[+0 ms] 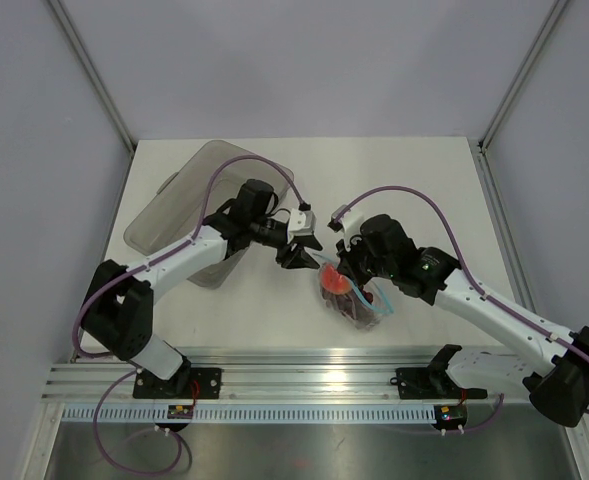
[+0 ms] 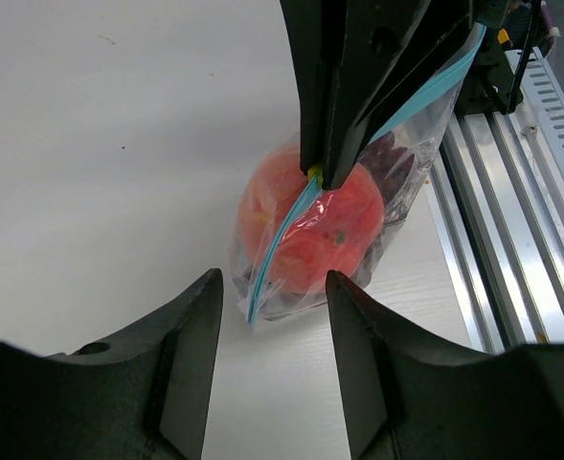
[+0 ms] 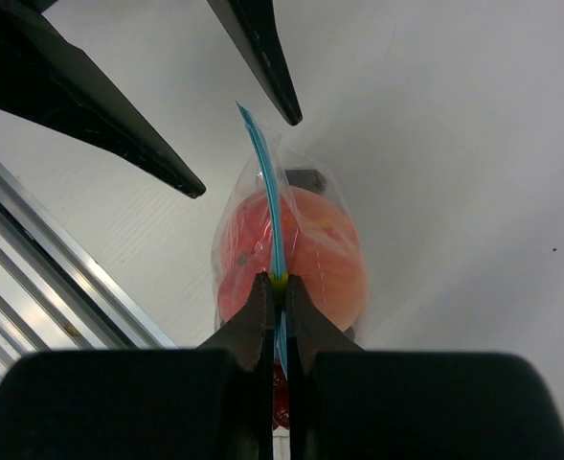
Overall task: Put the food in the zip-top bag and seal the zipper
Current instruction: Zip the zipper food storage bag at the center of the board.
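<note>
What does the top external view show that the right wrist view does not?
Only the top external view shows the grey tray at the table's far left and both arms' bases on the rail. Only the right wrist view shows the right tool pinched shut on the zipper, with a yellow bit at its tips. Both show the zip-top bag holding the peach, and the open left tool near its end.

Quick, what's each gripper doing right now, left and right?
Left gripper: open, holding nothing.
Right gripper: closed, pinching the zipper.
</note>
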{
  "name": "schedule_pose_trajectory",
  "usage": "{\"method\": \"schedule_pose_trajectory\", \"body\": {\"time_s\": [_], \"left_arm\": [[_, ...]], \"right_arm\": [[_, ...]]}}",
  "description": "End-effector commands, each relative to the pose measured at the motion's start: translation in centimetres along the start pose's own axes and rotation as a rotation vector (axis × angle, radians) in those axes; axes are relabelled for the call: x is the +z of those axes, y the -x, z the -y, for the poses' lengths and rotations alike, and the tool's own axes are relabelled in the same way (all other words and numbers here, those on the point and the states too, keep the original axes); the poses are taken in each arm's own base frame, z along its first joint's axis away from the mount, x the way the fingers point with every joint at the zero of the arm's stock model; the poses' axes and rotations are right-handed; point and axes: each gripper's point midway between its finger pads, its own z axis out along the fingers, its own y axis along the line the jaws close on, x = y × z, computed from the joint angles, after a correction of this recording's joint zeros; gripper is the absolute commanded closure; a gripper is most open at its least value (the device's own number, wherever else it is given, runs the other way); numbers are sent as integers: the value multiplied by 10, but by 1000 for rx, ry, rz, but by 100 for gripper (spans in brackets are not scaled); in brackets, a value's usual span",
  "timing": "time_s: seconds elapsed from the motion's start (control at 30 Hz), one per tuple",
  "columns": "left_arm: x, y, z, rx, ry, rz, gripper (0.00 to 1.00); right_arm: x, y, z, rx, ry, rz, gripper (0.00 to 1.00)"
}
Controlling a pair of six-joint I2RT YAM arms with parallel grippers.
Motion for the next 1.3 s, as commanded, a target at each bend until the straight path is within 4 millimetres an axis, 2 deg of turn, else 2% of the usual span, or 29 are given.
{"method": "schedule_pose_trajectory", "body": {"time_s": [0.0, 0.17, 0.3, 0.53, 0.87, 0.93, 0.97, 1.07, 1.23, 1.27], "left_arm": [[8, 14, 2, 69, -50, 38, 51], [15, 12, 2, 66, -55, 43, 53], [18, 15, -1, 55, -42, 64, 62], [21, 20, 2, 32, -67, 91, 69], [27, 8, 8, -15, -100, 57, 69], [27, 10, 7, -8, -98, 64, 74], [27, 11, 7, -10, -95, 65, 83], [27, 13, 6, -3, -89, 71, 99], [25, 17, 1, -11, -46, 75, 100], [25, 18, -1, -80, -23, 70, 100]], "right_arm": [[-5, 34, -4, -20, 22, 105, 100], [-4, 34, -6, -17, 32, 106, 100], [-5, 33, -7, -15, 36, 106, 100], [-6, 31, -7, -11, 38, 104, 100], [-7, 34, -8, -9, 41, 113, 100], [-7, 35, -8, -8, 41, 116, 100], [-8, 35, -8, -6, 42, 116, 100], [-7, 34, -8, -5, 42, 115, 100], [-7, 33, -8, -3, 42, 115, 100], [-8, 33, -8, -3, 42, 118, 100]]}}
